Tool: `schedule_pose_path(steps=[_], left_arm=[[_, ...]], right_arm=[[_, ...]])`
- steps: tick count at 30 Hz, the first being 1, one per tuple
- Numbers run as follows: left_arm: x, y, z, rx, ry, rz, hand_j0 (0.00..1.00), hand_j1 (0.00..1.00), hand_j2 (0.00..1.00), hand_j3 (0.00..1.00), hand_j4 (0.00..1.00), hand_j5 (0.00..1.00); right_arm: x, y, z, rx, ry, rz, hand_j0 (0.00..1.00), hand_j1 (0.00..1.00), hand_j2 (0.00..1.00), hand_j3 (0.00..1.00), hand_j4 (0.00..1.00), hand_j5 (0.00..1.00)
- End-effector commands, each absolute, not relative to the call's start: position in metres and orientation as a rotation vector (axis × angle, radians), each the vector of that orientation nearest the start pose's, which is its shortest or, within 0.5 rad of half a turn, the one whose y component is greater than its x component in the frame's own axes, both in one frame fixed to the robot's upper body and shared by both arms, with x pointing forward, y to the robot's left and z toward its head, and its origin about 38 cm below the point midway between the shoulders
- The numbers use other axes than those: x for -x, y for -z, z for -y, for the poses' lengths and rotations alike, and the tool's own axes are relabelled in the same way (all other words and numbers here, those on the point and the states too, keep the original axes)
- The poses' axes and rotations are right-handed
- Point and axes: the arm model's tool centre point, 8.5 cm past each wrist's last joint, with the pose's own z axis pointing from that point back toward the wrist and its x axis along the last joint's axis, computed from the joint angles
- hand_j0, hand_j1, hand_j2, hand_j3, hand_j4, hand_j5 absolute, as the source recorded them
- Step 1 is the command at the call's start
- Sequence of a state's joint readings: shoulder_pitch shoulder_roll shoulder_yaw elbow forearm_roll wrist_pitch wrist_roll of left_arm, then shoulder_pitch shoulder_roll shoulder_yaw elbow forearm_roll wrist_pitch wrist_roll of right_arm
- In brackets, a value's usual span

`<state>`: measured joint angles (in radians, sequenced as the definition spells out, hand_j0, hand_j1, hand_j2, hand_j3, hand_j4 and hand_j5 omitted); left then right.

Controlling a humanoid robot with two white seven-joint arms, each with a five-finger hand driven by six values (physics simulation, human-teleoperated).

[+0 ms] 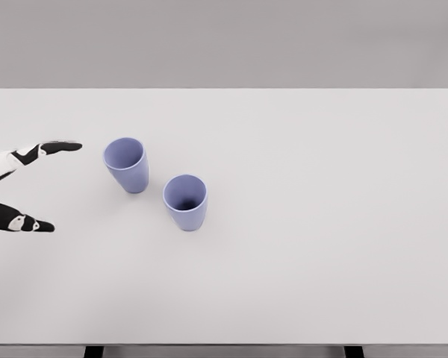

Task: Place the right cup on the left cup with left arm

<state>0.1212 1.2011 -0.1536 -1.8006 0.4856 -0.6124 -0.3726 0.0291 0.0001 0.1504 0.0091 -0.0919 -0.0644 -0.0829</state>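
Left hand (19, 186) at table (321, 261) left edge, fingers spread, holding nothing. Left cup (126, 164) stands upright between it and right cup (185, 201), cups apart.

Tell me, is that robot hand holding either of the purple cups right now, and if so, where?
No, nothing is held. The left hand is open at the table's left edge, apart from the left cup and the right cup.
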Motion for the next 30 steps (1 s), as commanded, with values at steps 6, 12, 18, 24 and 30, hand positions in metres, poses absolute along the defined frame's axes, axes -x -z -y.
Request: schedule_pose_path(steps=[6,12,18,24,30], left_arm=[[-0.283,-0.202,-0.378,0.309,1.190,1.591,1.00,1.00,1.00,1.00,1.00,1.00],[-0.272,-0.184,-0.377,0.357,1.111,1.571,1.00,1.00,1.00,1.00,1.00,1.00],[-0.268,-0.167,-0.361,0.418,0.994,1.630,1.00,1.00,1.00,1.00,1.00,1.00],[-0.266,-0.155,-0.346,0.463,0.905,1.686,1.00,1.00,1.00,1.00,1.00,1.00],[-0.265,-0.149,-0.336,0.490,0.851,1.721,1.00,1.00,1.00,1.00,1.00,1.00]], right_arm=[[0.015,0.261,0.279,0.168,-0.058,0.026,1.00,1.00,1.00,1.00,1.00,1.00],[0.015,0.261,0.279,0.168,-0.058,0.028,1.00,1.00,1.00,1.00,1.00,1.00],[0.015,0.261,0.279,0.168,-0.058,0.026,1.00,1.00,1.00,1.00,1.00,1.00],[0.015,0.261,0.279,0.168,-0.058,0.026,1.00,1.00,1.00,1.00,1.00,1.00],[0.015,0.261,0.279,0.168,-0.058,0.026,1.00,1.00,1.00,1.00,1.00,1.00]])
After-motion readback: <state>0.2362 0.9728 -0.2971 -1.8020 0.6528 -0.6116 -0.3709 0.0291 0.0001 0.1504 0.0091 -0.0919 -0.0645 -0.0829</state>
